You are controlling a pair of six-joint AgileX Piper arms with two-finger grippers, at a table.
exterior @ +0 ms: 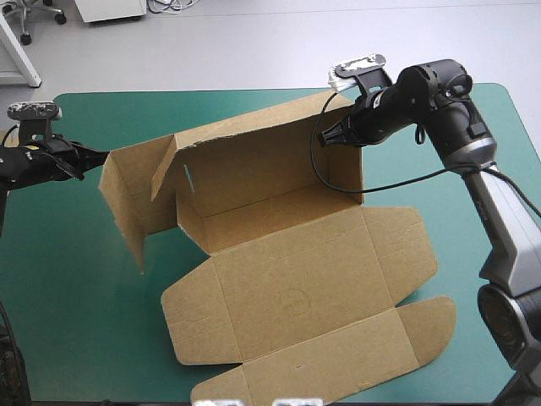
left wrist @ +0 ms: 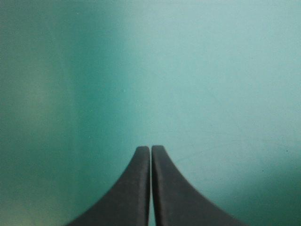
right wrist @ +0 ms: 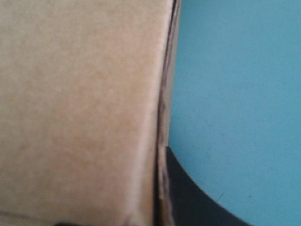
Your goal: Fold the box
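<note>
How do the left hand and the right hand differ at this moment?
The right hand is shut on the box, holding its raised far wall; the left hand is shut on nothing, with only teal-green cover ahead. The right hand is at the box's far right; the left hand is by its left side flap. Both are shut.

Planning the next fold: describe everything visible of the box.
The box is one cut sheet of brown board, half formed. Its far wall and a left side wall stand up, with a slot cut near their corner. The base and the front flaps with rounded corners lie flat on the table. The right gripper pinches the far wall near its right end. The left gripper is shut at the side wall's edge.
</note>
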